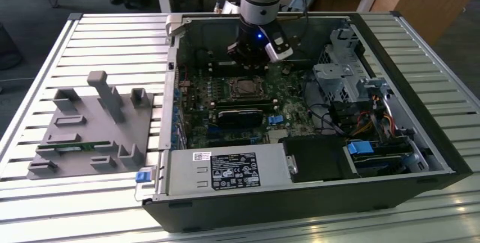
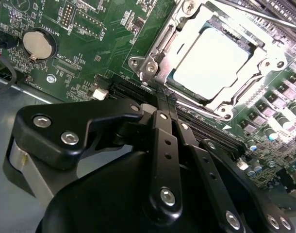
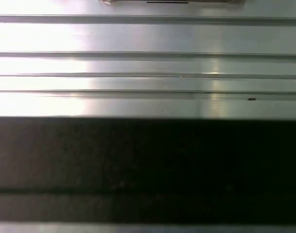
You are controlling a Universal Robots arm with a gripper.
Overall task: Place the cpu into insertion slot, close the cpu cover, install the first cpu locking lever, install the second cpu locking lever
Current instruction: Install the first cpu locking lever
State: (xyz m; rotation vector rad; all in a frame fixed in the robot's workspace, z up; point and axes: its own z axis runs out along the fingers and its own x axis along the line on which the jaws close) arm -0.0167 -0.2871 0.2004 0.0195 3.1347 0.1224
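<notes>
One step looks done for you — the cpu [image 2: 212, 60] already lies flat in the insertion slot [image 2: 160, 46], its pale metal face up. From the second wrist view you can judge the cpu cover [image 2: 245, 92] down around the chip, though whether it is fully seated I cannot tell. A thin locking lever [image 2: 245, 12] runs past the socket's far side; latched or free is unclear, so count both levers as still open work. Your end effector [image 2: 166, 99] hangs with its fingers pressed together, empty, tips just beside the socket's near edge, inside the computer case [image 1: 420, 142] on the slatted desk [image 1: 45, 209].
</notes>
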